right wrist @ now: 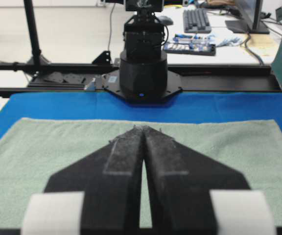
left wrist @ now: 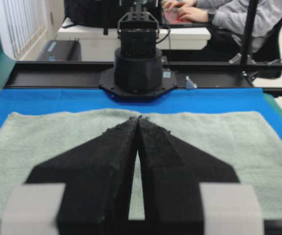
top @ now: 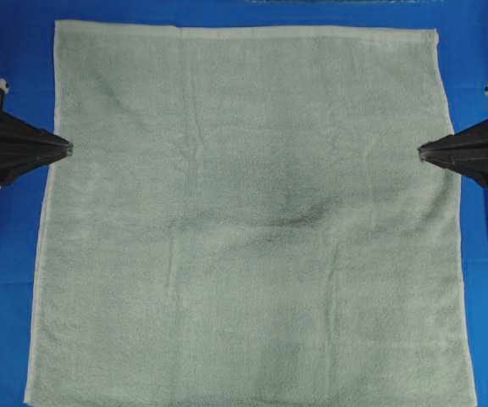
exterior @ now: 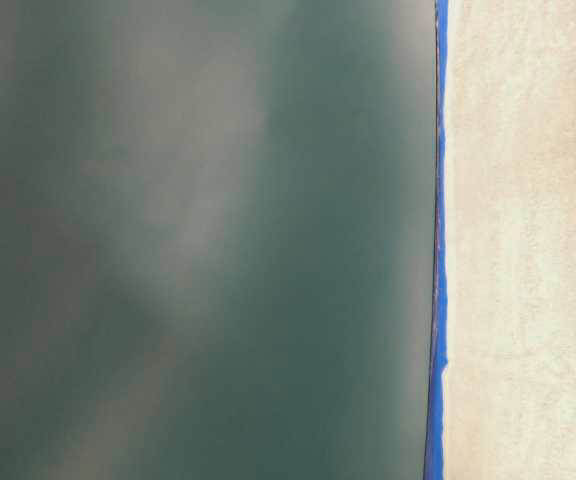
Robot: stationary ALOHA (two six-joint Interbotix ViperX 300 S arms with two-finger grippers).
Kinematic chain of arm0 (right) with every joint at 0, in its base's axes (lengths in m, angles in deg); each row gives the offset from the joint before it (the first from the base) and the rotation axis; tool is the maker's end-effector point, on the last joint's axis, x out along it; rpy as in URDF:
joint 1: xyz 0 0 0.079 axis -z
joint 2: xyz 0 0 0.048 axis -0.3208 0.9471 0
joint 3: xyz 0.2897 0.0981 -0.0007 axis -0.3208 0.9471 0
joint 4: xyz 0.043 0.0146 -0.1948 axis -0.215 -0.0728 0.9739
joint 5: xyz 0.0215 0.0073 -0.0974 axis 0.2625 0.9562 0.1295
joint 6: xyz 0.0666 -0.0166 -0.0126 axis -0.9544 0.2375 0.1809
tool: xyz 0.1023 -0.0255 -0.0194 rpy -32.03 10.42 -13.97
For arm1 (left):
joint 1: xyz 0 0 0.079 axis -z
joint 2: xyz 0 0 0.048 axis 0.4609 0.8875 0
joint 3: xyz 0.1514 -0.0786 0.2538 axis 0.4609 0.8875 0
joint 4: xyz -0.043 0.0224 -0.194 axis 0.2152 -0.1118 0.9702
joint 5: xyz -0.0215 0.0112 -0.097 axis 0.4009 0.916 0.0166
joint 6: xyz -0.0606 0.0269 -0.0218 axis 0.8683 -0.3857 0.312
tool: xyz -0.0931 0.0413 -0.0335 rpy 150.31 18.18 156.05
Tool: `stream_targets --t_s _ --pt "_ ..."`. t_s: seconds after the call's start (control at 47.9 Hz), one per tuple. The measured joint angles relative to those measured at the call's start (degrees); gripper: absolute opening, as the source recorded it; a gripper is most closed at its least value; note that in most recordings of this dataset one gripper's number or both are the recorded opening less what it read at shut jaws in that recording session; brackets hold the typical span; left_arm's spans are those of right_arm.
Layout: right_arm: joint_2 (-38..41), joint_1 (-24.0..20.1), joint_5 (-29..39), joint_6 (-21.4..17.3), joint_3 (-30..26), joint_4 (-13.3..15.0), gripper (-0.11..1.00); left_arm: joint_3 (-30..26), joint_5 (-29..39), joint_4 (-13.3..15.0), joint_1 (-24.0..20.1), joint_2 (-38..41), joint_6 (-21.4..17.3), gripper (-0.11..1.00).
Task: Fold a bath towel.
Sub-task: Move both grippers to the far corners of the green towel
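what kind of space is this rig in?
Looks like a lab or office workspace: a person typing at a desk behind the blue cloth, a keyboard on another desk, and a bath towel laid flat.

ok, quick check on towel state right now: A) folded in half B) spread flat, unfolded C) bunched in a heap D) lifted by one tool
B: the overhead view shows the bath towel lying spread in a single flat layer on the blue cloth, with the left tool and right tool shut at its side edges, holding nothing.
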Motion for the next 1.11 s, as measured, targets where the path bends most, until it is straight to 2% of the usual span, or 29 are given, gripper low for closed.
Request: stream_targets --t_s 0.125,0.23,0.48,0.585,0.648,0.689,0.815,0.877,0.898,0.94,1.024,1.107 --pt "0.62 0.09 1.32 -0.09 -0.88 0.00 0.01 -0.44 1.85 -0.09 -0.09 1.41 0.35 0.01" --pt "1.58 1.85 7.03 -0.18 -2.90 -0.09 0.01 -1.85 4.83 -0.09 -1.76 2.64 0.09 0.01" --pt "5.98 11.78 26.54 0.09 -11.34 0.00 0.02 -8.17 19.51 -0.79 -10.28 8.61 -0.70 0.01" --pt "9.05 17.49 34.54 0.09 -14.68 0.79 0.02 -10.63 25.05 -1.05 -14.68 10.55 -1.23 0.02" --pt "11.69 21.27 39.11 0.26 -16.70 1.49 0.02 -12.39 29.00 -1.05 -18.11 12.13 -2.11 0.12" --pt "13.89 23.91 42.19 0.62 -17.84 2.11 0.08 -13.36 31.38 -1.14 -20.04 13.27 -3.08 0.23" --pt "19.86 29.71 49.22 2.55 -20.48 4.13 0.46 -15.82 36.74 -1.14 -25.84 17.31 -7.21 0.62" --pt "22.85 32.26 52.21 4.13 -21.80 4.57 0.62 -16.87 38.67 -1.14 -28.74 19.51 -10.99 0.77" --pt "23.82 33.13 53.00 4.75 -22.24 4.66 0.63 -17.31 39.29 -1.14 -29.71 20.39 -11.87 0.81" --pt "25.84 34.89 54.67 6.06 -23.20 4.66 0.60 -18.11 40.52 -1.14 -31.29 21.97 -12.66 0.83" --pt "29.97 38.23 57.83 9.14 -25.31 4.66 0.54 -20.65 43.42 -1.41 -34.72 26.02 -13.89 0.77" --pt "34.01 41.40 59.41 13.01 -27.69 3.96 0.55 -24.26 46.76 -1.76 -38.14 31.38 -16.79 0.76"
